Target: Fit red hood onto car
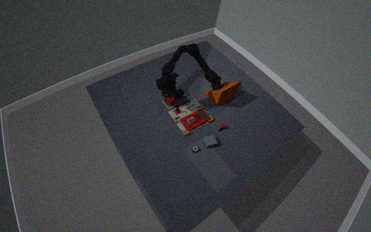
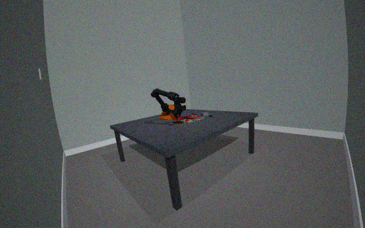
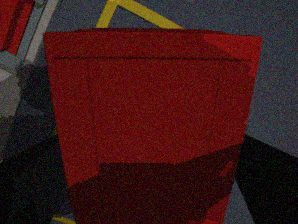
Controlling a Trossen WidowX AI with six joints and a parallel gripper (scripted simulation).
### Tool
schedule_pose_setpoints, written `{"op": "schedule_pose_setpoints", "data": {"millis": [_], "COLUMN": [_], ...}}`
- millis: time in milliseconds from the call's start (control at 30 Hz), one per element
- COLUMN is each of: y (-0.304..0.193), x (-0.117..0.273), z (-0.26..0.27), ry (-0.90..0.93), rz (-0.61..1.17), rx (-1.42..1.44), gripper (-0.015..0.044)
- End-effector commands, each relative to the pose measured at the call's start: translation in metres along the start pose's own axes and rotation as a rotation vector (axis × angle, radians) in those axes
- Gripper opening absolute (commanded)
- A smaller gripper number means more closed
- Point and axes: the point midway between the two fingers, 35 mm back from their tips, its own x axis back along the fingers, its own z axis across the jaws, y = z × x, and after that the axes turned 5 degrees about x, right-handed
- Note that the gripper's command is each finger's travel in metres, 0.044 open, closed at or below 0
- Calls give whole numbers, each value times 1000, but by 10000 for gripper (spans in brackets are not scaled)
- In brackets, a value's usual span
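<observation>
Grayish-green walls and a pale baseboard enclose the table, whose top is dark blue-gray. On it we see the black arm rising from an orange mount and bending down to its gripper. We observe the gripper closed on the hood, a red shell that fills most of the wrist view, with a dark finger at either side. We find the hood at the yellow-marked outline, beside the jig and apart from the red chassis. The engine block sits on the chassis. Near the jig we note a gray block, a small ring-shaped piece and a small red piece. We cannot tell whether the hood touches the table.
</observation>
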Motion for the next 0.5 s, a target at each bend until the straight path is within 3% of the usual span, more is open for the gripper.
{"op": "schedule_pose_setpoints", "data": {"millis": [0, 467], "y": [0, 0], "x": [14, 53], "z": [-1, -1], "ry": [-2, 0], "rz": [-2, -2], "rx": [-9, -9], "gripper": [0, 0]}}
